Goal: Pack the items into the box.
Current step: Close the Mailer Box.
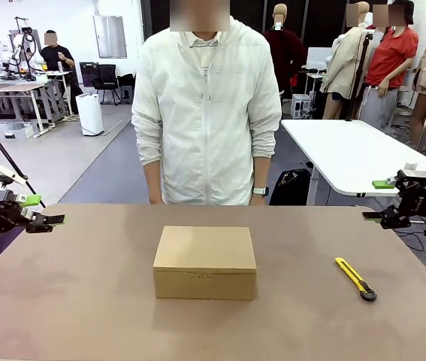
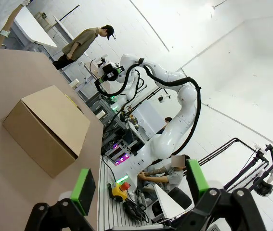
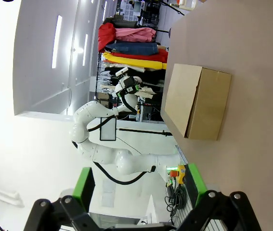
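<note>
The brown cardboard box (image 1: 205, 259) sits on the middle of the table with its flap lid down; it also lies ahead in the left wrist view (image 2: 47, 127) and the right wrist view (image 3: 196, 101). The navy pouch and the black stapler are out of view. My left gripper (image 1: 43, 210) hovers at the table's left edge, open and empty, its green pads wide apart (image 2: 140, 185). My right gripper (image 1: 376, 201) hangs at the right edge, also open with nothing between its fingers (image 3: 140, 185). Both are far from the box.
A yellow-and-black utility knife (image 1: 355, 278) lies on the table right of the box. A person (image 1: 205, 113) in a white jacket stands at the far edge, arms down. A bare brown tabletop (image 1: 85, 286) surrounds the box.
</note>
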